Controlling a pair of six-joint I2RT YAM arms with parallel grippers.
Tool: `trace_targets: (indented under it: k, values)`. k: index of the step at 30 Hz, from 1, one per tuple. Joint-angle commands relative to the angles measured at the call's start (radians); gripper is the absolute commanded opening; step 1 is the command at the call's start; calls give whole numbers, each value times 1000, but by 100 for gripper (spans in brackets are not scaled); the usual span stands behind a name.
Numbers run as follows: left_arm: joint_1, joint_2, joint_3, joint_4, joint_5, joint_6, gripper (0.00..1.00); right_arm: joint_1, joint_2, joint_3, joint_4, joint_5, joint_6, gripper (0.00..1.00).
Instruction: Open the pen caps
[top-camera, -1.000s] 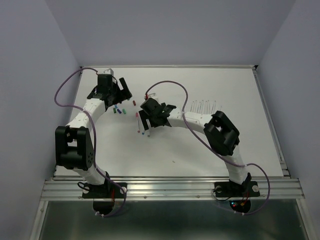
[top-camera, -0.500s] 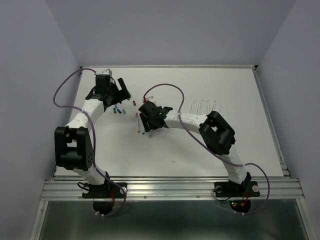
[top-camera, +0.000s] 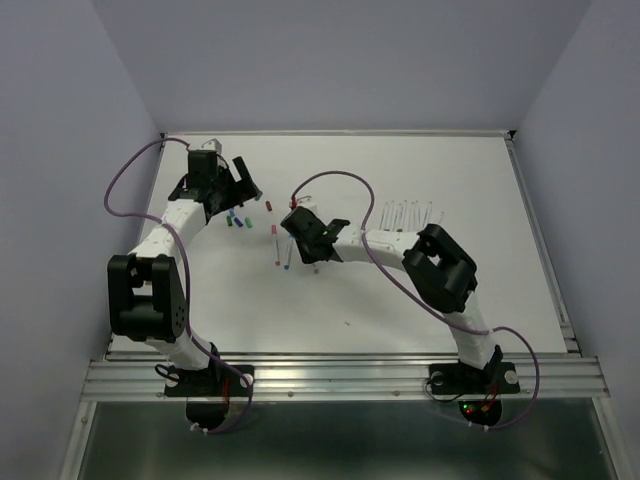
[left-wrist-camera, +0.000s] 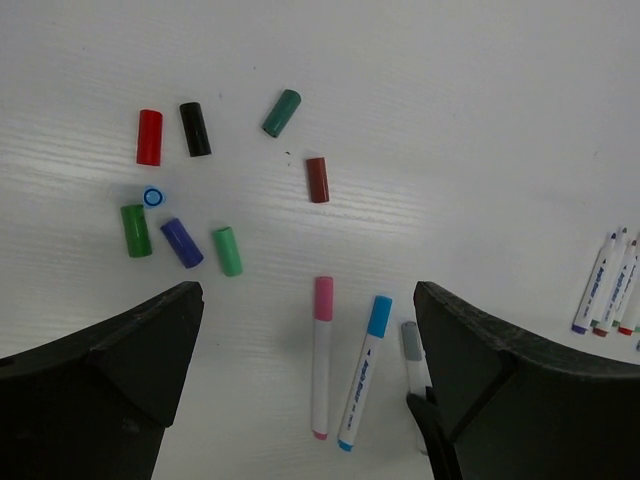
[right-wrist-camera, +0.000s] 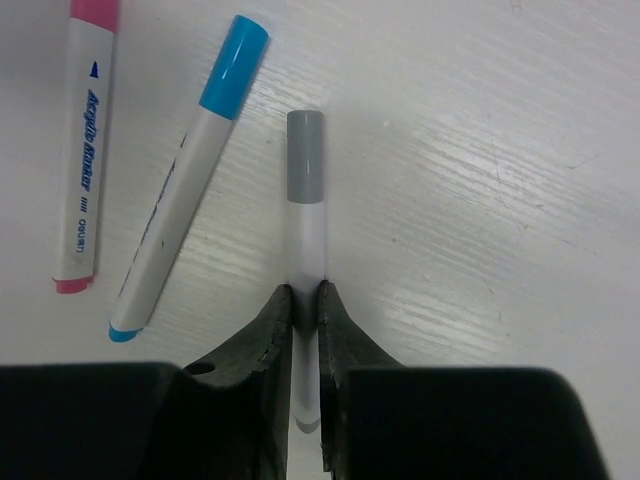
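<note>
Three capped pens lay side by side on the desk (right-wrist-camera: 480, 120): pink pen (right-wrist-camera: 85, 150), blue pen (right-wrist-camera: 182, 190), grey pen (right-wrist-camera: 304, 215). The right gripper (right-wrist-camera: 305, 300) was clamped on the grey pen's white barrel, below its grey cap (right-wrist-camera: 304, 156). Nearby, eight loose caps (left-wrist-camera: 182, 243) lay scattered. The left gripper (left-wrist-camera: 306, 300) hung over the desk, jaws wide apart, holding nothing.

White-tubed arms (top-camera: 175, 222) with bulky black joints end in matte black fingers (right-wrist-camera: 268, 345), a purple cable (top-camera: 113, 195) looping behind each wrist.
</note>
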Motion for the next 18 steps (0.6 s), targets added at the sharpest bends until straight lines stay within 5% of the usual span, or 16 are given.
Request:
trace_targets:
  k: [1,6,18]
  values:
    - [6,-66,-9,39,68,39,99,4,-73,-68,-94,122,-52,1]
    - [5,-123,-43,99,212,43,99,-56,-219,-122,-4,88,-103,1]
    - [-101,-192,-95,338,552,-13,99,-183,-566,-412,504,-495,-148,1]
